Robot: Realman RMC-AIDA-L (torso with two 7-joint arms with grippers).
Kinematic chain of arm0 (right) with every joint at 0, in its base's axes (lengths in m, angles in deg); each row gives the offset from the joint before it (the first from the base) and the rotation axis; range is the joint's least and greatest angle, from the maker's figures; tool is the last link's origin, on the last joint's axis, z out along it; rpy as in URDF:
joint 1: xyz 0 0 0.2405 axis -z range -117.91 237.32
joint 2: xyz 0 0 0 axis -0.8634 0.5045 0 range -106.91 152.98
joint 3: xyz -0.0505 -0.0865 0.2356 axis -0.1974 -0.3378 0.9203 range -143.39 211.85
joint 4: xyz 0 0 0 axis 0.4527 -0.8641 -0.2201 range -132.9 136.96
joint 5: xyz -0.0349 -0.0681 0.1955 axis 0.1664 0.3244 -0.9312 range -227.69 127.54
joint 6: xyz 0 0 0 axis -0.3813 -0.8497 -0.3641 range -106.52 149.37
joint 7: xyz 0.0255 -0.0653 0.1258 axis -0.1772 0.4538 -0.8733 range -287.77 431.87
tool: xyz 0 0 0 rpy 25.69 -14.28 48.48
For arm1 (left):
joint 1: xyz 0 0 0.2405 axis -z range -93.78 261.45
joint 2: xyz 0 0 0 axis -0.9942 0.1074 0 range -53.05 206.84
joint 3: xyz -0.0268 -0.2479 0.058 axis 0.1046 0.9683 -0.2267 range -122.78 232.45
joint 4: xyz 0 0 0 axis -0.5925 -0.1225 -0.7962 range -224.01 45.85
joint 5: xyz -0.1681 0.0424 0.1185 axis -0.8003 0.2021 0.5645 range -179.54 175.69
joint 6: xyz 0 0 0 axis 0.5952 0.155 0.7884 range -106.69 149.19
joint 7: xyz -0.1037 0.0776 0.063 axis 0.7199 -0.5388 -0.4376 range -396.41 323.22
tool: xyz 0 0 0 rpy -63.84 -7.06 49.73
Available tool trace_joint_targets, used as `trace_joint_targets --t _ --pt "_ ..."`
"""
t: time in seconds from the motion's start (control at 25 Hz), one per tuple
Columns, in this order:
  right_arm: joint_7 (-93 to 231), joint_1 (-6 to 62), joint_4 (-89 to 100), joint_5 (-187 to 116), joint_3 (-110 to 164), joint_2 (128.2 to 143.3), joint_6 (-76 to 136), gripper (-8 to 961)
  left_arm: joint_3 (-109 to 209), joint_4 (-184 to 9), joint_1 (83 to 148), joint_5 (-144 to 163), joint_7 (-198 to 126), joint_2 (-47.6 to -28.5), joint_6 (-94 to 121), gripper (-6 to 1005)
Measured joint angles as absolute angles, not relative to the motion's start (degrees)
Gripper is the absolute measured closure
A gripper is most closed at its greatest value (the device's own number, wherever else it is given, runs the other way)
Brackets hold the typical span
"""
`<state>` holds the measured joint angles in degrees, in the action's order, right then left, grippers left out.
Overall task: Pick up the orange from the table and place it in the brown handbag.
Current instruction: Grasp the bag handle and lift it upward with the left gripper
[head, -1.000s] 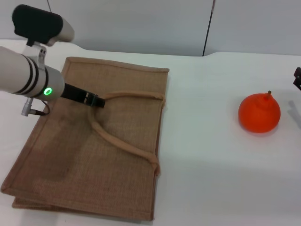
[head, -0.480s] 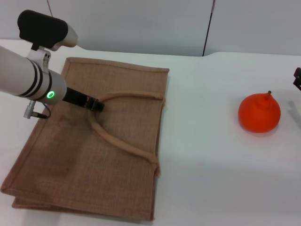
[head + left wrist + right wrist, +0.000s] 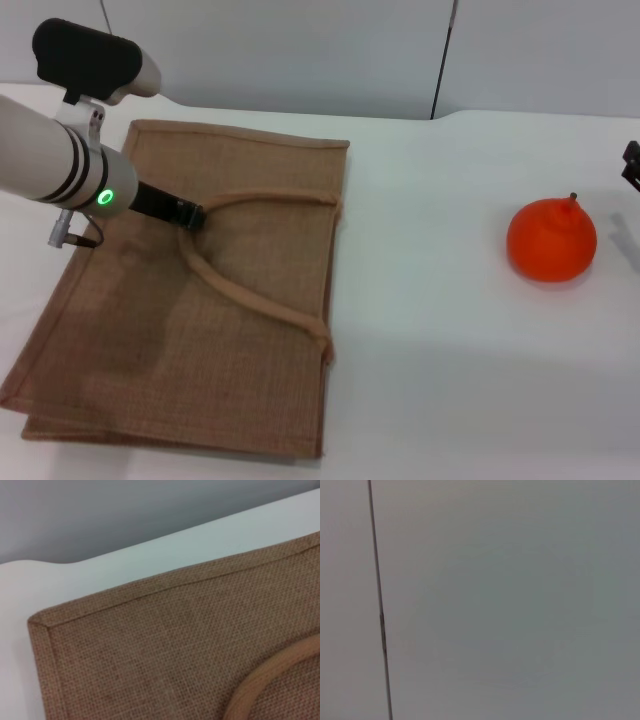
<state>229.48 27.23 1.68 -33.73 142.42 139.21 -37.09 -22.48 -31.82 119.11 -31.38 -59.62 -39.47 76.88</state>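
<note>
Background: grey-white wall panels stand behind the scene, with two dark vertical seams between them; the right wrist view shows only such a panel and one seam.
Worktop: one plain white worktop carries everything and runs from the near edge of the head view back to the wall.
Brown handbag: one brown handbag lies flat on the robot's left part of the worktop, its woven jute face up; the left wrist view shows one hemmed corner of it with bare white surface beyond.
Handles: one loop handle is plainly seen, lying in a curve across the bag's upper face and joined to the bag at the edge that faces the fruit; whether a second one lies under it cannot be told.
Left arm: one white arm with two black bands and a lit green ring reaches over the bag from the robot's left.
Left hand: one left hand sits at the bend of the loop handle, its dark tip touching the strap; whether its fingers are spread or closed on the strap cannot be told.
Orange: one orange stands on the bare worktop on the robot's right, well apart from the bag, its short dark stem pointing up.
Right hand: one right hand shows only as a small dark piece at the right border of the head view, near the fruit but not touching it; its fingers cannot be made out.
</note>
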Motion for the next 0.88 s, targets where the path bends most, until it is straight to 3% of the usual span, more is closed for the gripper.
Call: trace_joint_targets --t 0.48,0.8,0.88 --pt "228.8 27.2 1.7 -33.7 142.4 139.23 -37.4 74 -22.8 -32.7 120.0 -31.4 -58.5 -39.47 74.2 695" --pt "228.8 27.2 1.7 -33.6 141.6 139.13 -36.9 73 -26.4 -28.2 119.8 -32.4 -60.2 -39.47 72.0 864" --pt "228.8 27.2 1.7 -33.6 140.7 139.09 -36.9 72 -27.8 -22.4 117.8 -33.2 -60.9 -39.48 71.6 864"
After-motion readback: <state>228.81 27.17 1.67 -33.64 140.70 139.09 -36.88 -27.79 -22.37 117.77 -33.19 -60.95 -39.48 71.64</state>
